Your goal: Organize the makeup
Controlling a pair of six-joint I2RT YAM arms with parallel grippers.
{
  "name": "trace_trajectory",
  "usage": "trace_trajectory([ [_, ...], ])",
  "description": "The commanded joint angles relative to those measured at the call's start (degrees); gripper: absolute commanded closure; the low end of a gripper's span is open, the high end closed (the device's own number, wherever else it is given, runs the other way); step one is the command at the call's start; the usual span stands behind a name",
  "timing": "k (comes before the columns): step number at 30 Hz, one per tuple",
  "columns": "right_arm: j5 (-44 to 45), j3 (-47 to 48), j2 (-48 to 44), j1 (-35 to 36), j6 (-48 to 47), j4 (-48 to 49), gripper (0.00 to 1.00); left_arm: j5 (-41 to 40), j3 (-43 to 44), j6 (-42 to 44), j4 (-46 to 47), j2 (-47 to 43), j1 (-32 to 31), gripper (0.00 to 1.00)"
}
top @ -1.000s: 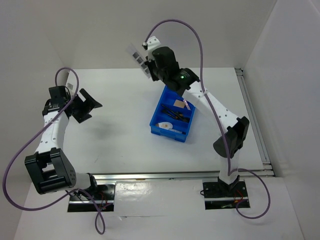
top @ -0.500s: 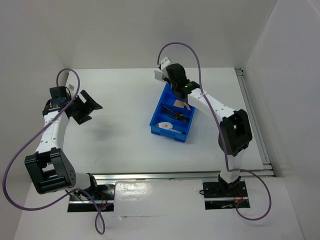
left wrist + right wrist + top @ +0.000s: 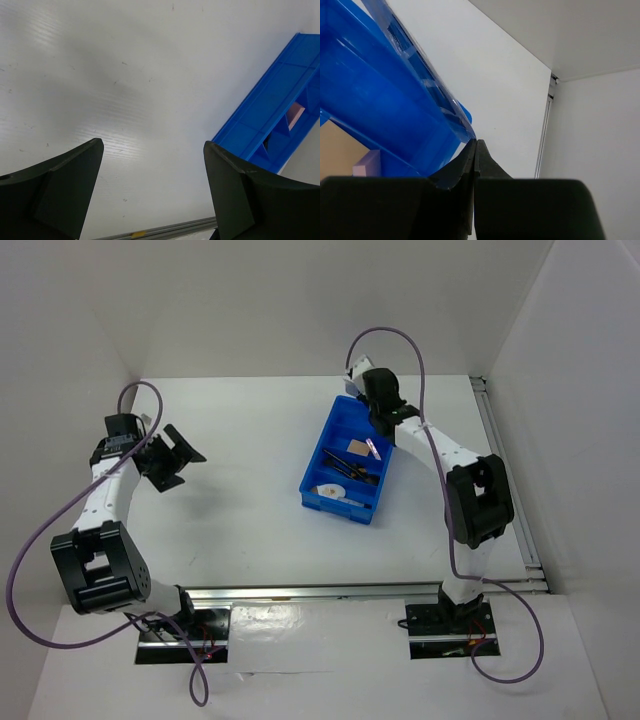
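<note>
White worktop point(image 3: 250, 440): upper centre, right tool point(image 3: 475, 143) pinches the palette strip point(image 3: 400, 36) at the far wall of the blue bin point(image 3: 319, 452); left tool point(image 3: 152, 145) gapes empty. That thin strip could snag the rim and slip loose.

palette strip point(image 3: 402, 40) cut off at top, blue bin point(image 3: 365, 95) cut off left

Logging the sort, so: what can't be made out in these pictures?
Items in the bin: top view, too small to tell apart; the right arm covers the far end.
Strip in the right gripper: right wrist view, cut off at the top edge; its pans unreadable.
Bin inside: left wrist view, cut by the right edge, walls hide it.
</note>
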Motion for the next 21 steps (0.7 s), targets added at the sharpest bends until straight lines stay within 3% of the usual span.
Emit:
trace_trajectory([
  [1,-0.76,-0.59,-1.36,-0.22,0.26,4.76,1.00,-1.32,2.75,-0.28,-0.55,0.97,-0.14,0.05],
  [11,-3.22,-3.67,-8.21,-0.75,5.88,-0.07,1.00,-3.33,2.58,-2.90,-4.77,0.27,-0.14,0.05],
  [21,-4.27,-3.14,-7.08,-1.36,6.41,-4.82,1.00,-6.33,1.53,-5.81,-5.30,2.11,-1.81,0.05],
])
